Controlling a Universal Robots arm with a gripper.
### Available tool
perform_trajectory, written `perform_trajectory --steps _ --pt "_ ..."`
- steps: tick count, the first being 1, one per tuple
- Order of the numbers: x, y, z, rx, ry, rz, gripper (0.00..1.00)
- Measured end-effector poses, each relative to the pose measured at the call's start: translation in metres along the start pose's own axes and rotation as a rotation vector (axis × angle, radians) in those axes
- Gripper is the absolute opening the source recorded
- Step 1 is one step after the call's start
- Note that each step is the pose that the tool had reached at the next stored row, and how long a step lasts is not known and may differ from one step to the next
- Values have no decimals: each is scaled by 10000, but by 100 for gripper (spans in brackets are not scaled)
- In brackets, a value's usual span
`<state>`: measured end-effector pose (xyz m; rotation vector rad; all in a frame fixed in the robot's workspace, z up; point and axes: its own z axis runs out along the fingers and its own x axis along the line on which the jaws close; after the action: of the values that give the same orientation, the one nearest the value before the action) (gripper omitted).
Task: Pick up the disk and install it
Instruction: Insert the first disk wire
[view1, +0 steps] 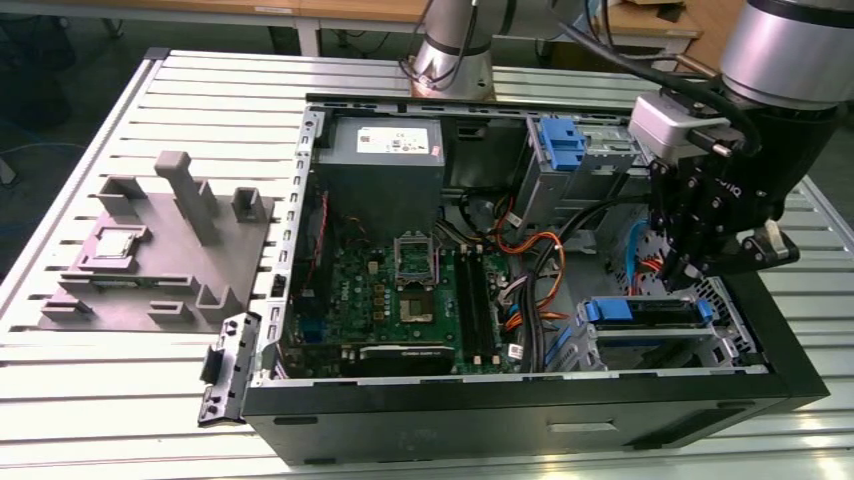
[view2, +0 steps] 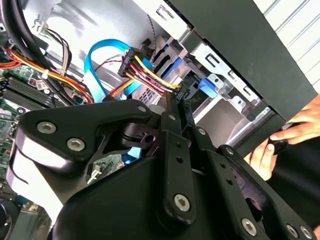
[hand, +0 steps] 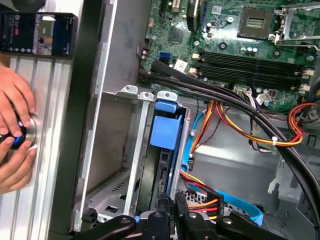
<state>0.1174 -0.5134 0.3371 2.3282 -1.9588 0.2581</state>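
While the arm hangs over the open computer case (view1: 531, 412), the gripper (view1: 682, 274) points down into the drive-bay corner of the case, fingers drawn narrow, almost together in both wrist views; whether they pinch anything can't be told. The disk (view1: 647, 312) sits on edge in the metal drive cage (hand: 116, 165) directly beneath the fingertips (hand: 162, 205), blue rail end (hand: 164, 126) facing out, well beyond the tips in the first wrist view. A wire bundle with a black connector (view2: 136, 61) lies just beside the fingers, and a blue flat cable (view2: 93, 64) loops close behind it. The motherboard (view1: 400, 290) lies off to the gripper's side, away from the bay. Outside the case wall, a person's hands (hand: 14, 131) rest on a round button on the slatted table (view1: 80, 400), a phone (hand: 38, 32) near them. A grey fixture block (view1: 160, 250) stands far across the case from the gripper.
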Motion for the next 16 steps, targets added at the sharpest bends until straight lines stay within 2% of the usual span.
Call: perform_trajectory --steps 2,3,11,16 --pt "11 2 11 11 -64 31 17" --pt "19 4 16 16 -69 40 17" --pt "41 17 16 145 -47 69 17" --pt "45 20 -7 178 -41 108 17"
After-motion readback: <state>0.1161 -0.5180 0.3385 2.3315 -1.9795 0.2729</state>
